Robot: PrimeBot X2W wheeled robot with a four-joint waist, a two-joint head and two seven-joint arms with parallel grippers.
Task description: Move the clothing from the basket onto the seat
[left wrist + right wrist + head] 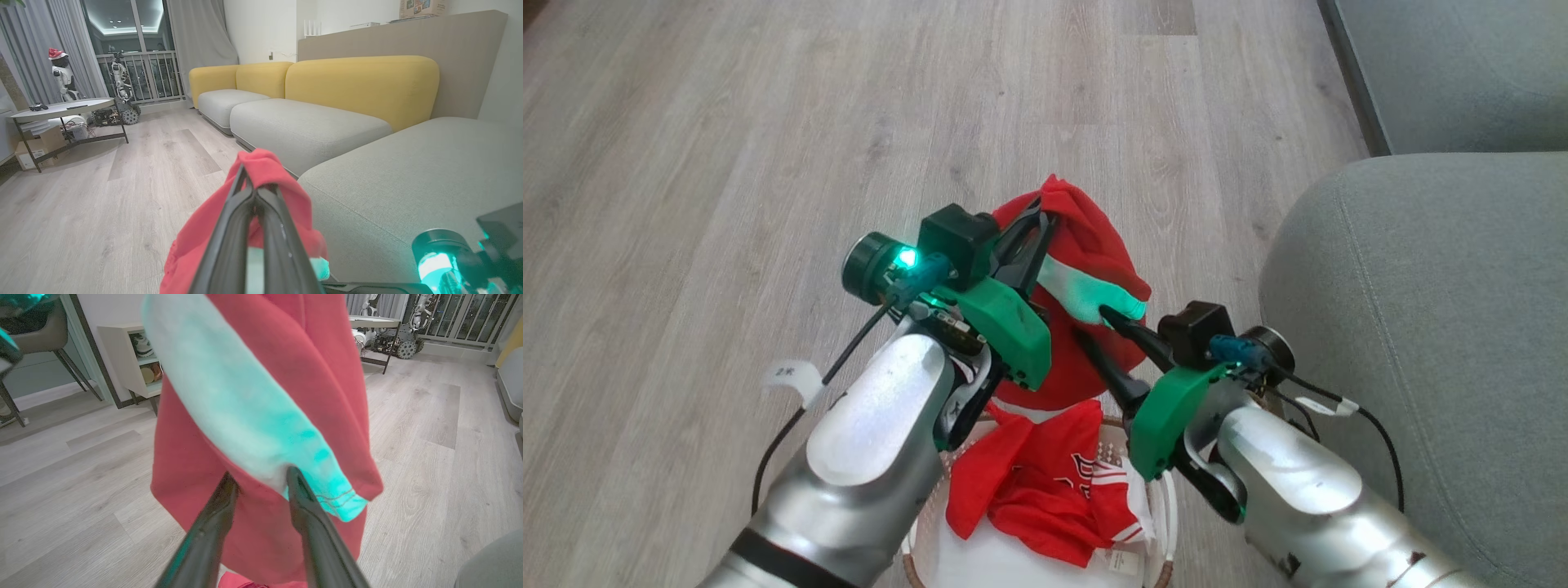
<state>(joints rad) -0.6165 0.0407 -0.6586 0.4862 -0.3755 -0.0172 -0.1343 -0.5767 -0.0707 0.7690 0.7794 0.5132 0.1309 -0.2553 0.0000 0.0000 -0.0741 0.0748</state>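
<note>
Left end effector (1040, 216) pinches the red jersey (1098, 216) clear of the basket (1170, 498); right end effector (1092, 321), half-wide, straddles its white sleeve (245, 408), seemingly to steady it.

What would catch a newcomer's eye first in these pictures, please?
A bright red garment hangs mid-frame above the basket, pinched in the shut left fingers. The right fingers stand apart at its white panel, lit green. More red clothing lies in the basket, with the grey-green seat at right.
</note>
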